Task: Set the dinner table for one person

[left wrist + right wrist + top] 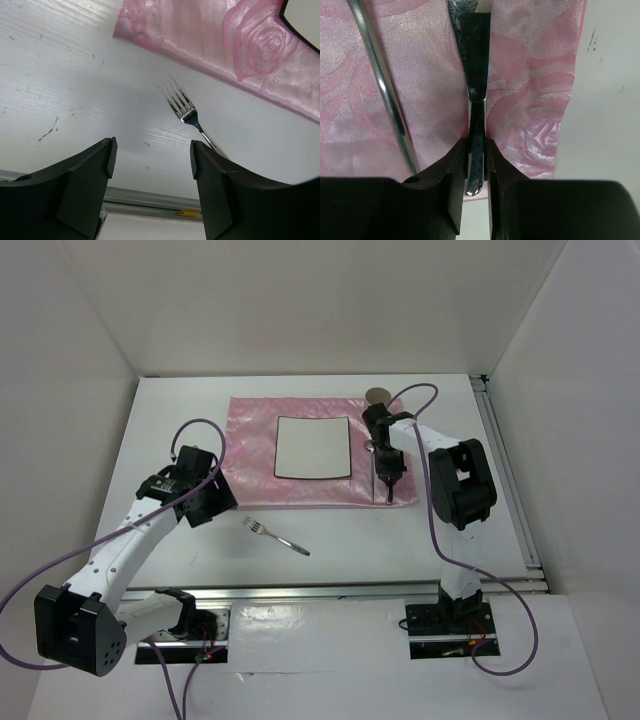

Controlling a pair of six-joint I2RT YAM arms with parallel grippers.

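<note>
Worktop (pixel 330 530), serving as the dinner table, was a large, flat, matte white rectangle with metal rails along its near and right edges. It lay under the pink cloth (pixel 300 455) and reached well beyond it on every side. That cloth was shiny, with a rose pattern, and was spread over the far middle of the worktop. A white square plate (pixel 313 448) with a dark rim sat on the cloth's middle, its face plain white. A small round brownish thing (pixel 378 395) sat at the cloth's far edge, towards its right corner; I could not tell what it was. Over the cloth's right strip, the right hand (pixel 476 145) had its fingers pinched on the handle end of a flat metal utensil (pixel 475 60). A second metal utensil (pixel 385 90) with a thin handle lay on the cloth just beside it. A fork (pixel 186 112) lay on the bare worktop near the cloth's near edge but apart from it, tines towards the cloth. The left hand (pixel 151 150) hovered above the fork, spread wide and holding nothing.
</note>
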